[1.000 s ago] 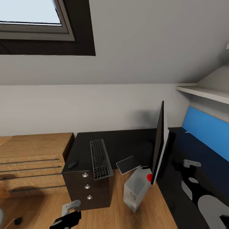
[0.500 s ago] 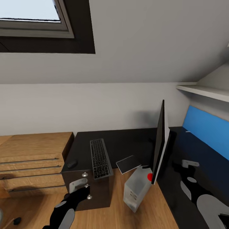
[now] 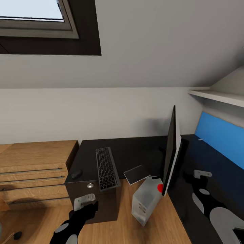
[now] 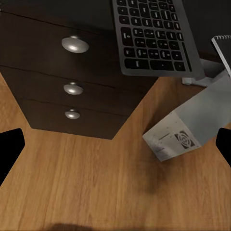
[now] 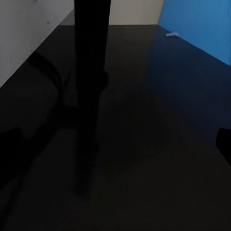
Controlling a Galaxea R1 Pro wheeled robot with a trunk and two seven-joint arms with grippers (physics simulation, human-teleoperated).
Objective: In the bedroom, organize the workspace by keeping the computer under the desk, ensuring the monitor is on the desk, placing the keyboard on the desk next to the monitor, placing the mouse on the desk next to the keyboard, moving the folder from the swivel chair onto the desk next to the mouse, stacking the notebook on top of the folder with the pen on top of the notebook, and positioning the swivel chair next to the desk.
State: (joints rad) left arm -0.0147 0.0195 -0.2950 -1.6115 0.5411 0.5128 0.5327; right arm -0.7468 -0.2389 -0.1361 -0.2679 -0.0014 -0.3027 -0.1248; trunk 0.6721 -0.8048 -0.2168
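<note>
While we bring the left gripper (image 3: 84,202) up in front of the drawer unit (image 3: 101,203), its fingers (image 4: 9,149) are spread and empty. Right fingers: we can't tell. Computer (image 3: 146,200) sits tilted on the floor under the surface (image 3: 135,152). Keyboard (image 3: 107,168) overhangs the front edge, mouse (image 3: 76,174) at the left edge, notebook (image 3: 136,175) juts off by the monitor (image 3: 170,156). We judge the keyboard needs pushing in first.

Black desk (image 3: 135,152) carries keyboard (image 3: 107,168), mouse (image 3: 76,174), monitor (image 3: 170,156) — notebook (image 3: 136,175) overhanging.
</note>
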